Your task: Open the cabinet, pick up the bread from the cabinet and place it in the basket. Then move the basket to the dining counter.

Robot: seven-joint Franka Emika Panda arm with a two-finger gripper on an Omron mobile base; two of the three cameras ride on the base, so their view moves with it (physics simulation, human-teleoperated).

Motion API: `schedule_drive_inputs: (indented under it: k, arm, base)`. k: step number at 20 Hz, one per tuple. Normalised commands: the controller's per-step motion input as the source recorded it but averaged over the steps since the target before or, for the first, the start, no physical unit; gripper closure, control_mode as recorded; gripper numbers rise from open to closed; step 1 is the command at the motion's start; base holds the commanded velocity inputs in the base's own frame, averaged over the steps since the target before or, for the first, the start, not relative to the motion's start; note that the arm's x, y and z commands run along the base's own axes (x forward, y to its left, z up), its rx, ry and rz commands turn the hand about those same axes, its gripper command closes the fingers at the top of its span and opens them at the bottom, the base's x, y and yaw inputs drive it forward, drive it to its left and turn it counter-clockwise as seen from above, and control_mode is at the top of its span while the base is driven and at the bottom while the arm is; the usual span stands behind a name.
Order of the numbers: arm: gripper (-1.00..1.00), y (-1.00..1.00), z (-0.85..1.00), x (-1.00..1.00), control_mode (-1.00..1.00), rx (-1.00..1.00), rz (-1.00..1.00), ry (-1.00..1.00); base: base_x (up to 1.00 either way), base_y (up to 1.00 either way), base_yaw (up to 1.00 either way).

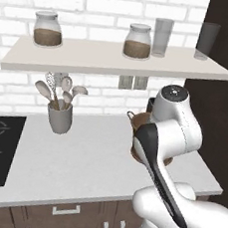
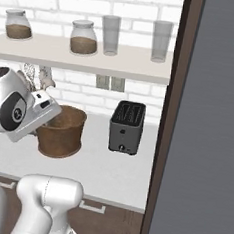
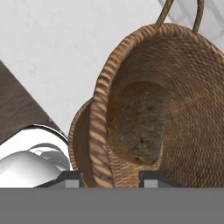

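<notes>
Two fingers [image 3: 109,178] straddling basket [image 3: 175,87] rim, tips cropped, bread [image 3: 138,122] inside.

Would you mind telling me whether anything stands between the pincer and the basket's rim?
Nothing visible does. In the hand view the pincer straddles the near rim of the basket, one fingertip on each side, with the bread lying inside it.

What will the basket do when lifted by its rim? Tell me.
The basket looks woven, so its rim may flex slightly. It probably weighs little, even with the bread inside. Gripped at one side by the gripper, it could tilt.
</notes>
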Motion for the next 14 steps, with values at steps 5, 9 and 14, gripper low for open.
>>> schedule_drive_inputs:
  k: [5,9,14]
  arm:
    - [1.0,0.0,0.0,0.0,-1.0,0.0,0.0,0.0]
    - [1.0,0.0,0.0,-0.16,-1.0,0.0,0.0,0.0]
    - [1.0,0.0,0.0,0.0,1.0,0.0,0.0,0.0]
  base:
    - [0.0,0.0,0.0]
    - [0.0,0.0,0.0]
    - [-0.97,-0.03,0.04]
